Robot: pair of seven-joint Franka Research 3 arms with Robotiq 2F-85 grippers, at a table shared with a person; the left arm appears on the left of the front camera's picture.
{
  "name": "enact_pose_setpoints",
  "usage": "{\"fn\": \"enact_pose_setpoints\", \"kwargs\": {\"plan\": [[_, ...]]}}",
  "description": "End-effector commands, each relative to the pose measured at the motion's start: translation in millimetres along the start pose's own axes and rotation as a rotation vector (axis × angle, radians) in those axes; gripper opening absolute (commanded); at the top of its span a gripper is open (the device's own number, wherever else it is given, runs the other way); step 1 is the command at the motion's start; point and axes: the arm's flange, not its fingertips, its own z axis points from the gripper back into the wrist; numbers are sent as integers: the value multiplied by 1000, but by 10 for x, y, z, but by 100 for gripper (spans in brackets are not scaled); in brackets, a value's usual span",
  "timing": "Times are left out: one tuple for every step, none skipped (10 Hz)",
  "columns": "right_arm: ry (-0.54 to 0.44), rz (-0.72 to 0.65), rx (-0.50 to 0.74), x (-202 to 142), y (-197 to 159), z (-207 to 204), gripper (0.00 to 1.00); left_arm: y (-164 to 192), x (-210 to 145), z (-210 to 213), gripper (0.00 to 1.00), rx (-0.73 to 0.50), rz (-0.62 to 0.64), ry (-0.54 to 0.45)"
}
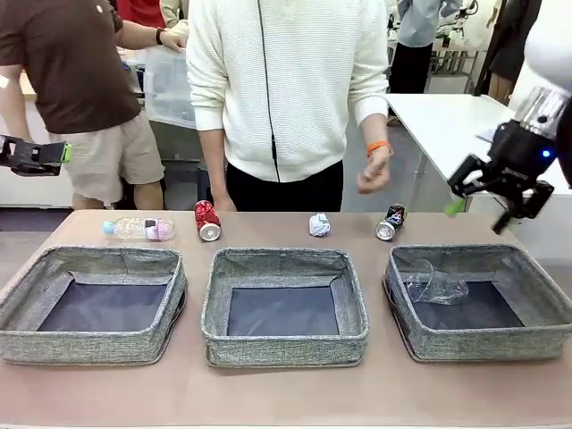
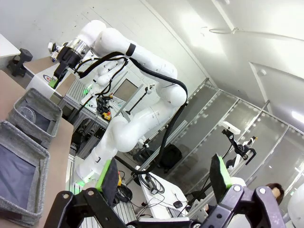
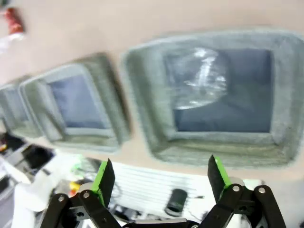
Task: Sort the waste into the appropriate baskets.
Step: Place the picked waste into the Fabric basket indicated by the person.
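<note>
Left hand (image 1: 61, 155) cut by frame edge, red can (image 3: 13, 21) blurred

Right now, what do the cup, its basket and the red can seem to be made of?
Cup: thin clear plastic, glossy; the dark bottom shows through it. Basket: grey woven fabric, matte, with firm rims. Red can: probably painted metal, with a silvery end.

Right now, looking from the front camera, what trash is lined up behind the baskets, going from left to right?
clear bottle with blue cap → crushed red can → crumpled white paper ball → dark blue-black can
</note>
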Motion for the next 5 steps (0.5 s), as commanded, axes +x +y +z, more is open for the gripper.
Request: {"fn": "enact_pose_setpoints", "kwargs": {"plan": [[9,56,401,9,222,223,100,-15,-32,9,100,-11,-19,11],[51,112,701,14,363,353,100,-15,-32,9,100,-11,-19,11],[124,150,937,29,431,367,100,-15,-32,9,100,-11,-19,11],[195,145,1064,48,466,315,100,-15,-32,9,100,-11,-19,11],[212,125,1130,65,475,277,100,-15,-32,9,100,-11,-19,11]]}}
